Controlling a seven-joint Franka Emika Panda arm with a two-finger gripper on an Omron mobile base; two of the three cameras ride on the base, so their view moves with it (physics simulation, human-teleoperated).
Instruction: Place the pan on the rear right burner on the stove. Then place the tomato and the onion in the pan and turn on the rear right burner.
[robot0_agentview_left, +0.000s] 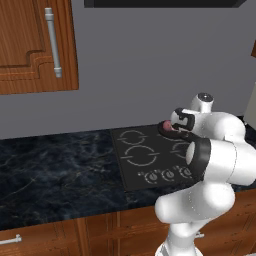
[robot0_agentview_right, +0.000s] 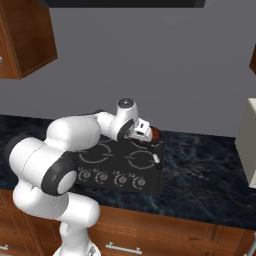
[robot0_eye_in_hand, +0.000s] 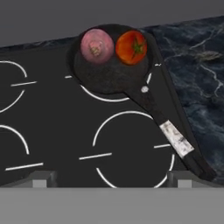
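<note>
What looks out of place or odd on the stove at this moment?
Little stands out. The pan sits off-centre on the rear right burner, whose ring shows past its near edge. The onion and tomato lie together against the far rim. Nothing looks spilled or damaged.

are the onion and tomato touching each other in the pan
Not quite touching, as far as the hand view shows: the onion and tomato sit side by side at the back of the pan, with a narrow dark gap between them.
</note>
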